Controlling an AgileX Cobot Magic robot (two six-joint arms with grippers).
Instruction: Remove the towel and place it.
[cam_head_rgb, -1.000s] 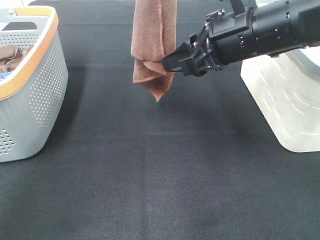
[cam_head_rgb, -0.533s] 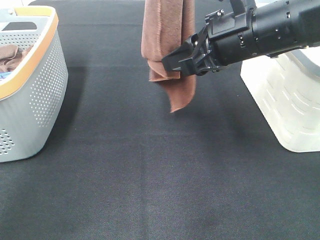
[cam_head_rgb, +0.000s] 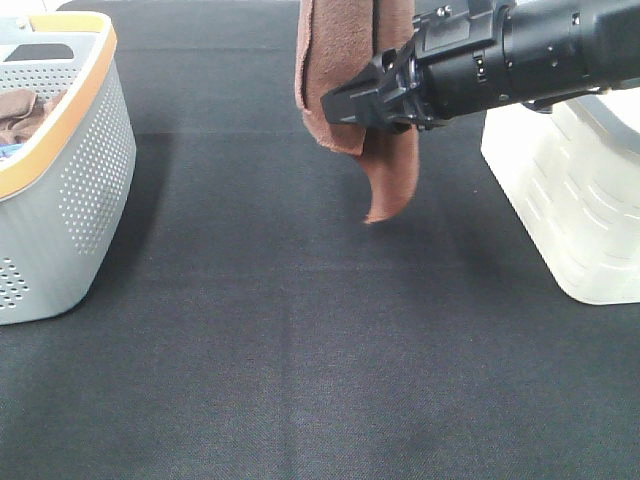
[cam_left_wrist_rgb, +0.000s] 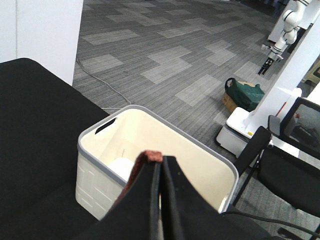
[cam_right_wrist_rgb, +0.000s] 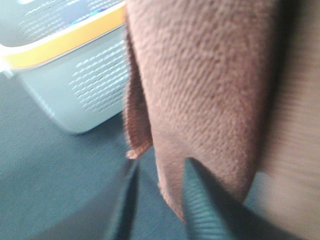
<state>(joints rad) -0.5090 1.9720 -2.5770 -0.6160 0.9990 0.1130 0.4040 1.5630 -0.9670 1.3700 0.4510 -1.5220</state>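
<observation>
The reddish-brown towel (cam_head_rgb: 345, 60) hangs folded from above the top edge of the exterior view, over the middle of the black table, its tail (cam_head_rgb: 392, 190) dangling free. In the left wrist view my left gripper (cam_left_wrist_rgb: 161, 165) is shut on the towel's top edge (cam_left_wrist_rgb: 149, 156), a small brown tuft showing between the fingers. My right gripper (cam_head_rgb: 330, 105) reaches in from the right at mid-height of the cloth. In the blurred right wrist view the towel (cam_right_wrist_rgb: 210, 85) fills the middle and right of the picture and sits between the fingertips of that gripper (cam_right_wrist_rgb: 161, 167), which are partly open.
A grey perforated basket (cam_head_rgb: 70, 190) with an orange rim stands at the left and holds another brown cloth (cam_head_rgb: 22, 112). A white basket (cam_head_rgb: 570, 210) stands at the right, seen from above as the white basket (cam_left_wrist_rgb: 95, 165) under the left gripper. Black cloth covers the table.
The hanging towel has shifted to the right and its tail has dropped lower. The right gripper rose slightly and its jaws narrowed onto the fold.
</observation>
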